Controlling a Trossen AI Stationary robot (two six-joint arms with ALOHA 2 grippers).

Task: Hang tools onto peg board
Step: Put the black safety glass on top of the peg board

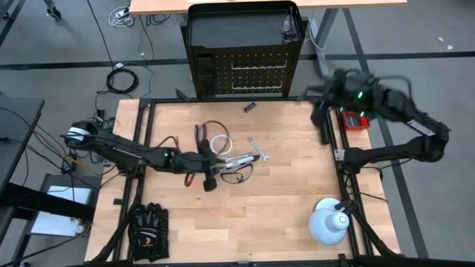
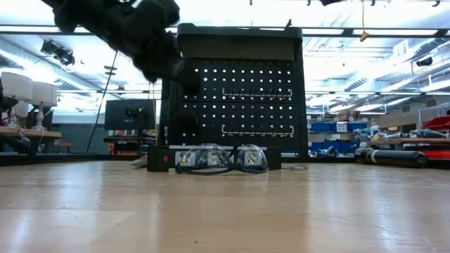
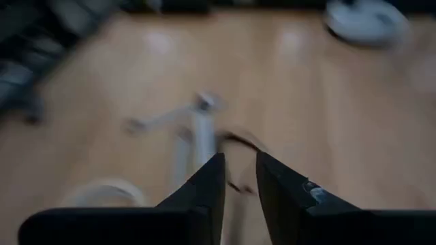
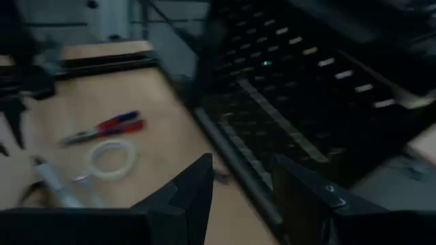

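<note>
No writing can be read. The black-framed glasses (image 2: 221, 159) are shown before the peg board (image 2: 235, 98) only in the low view. Left gripper (image 3: 238, 178) and right gripper (image 4: 240, 178) jaws are held apart, empty.

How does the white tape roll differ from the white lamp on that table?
The white tape roll is a small open ring, with bare wood showing through its middle; the white lamp is a much larger closed dome. The tape roll lies mid-table among the tools, close to the left gripper; the lamp stands alone at the table's near right corner. Both are white and round seen from above.
</note>
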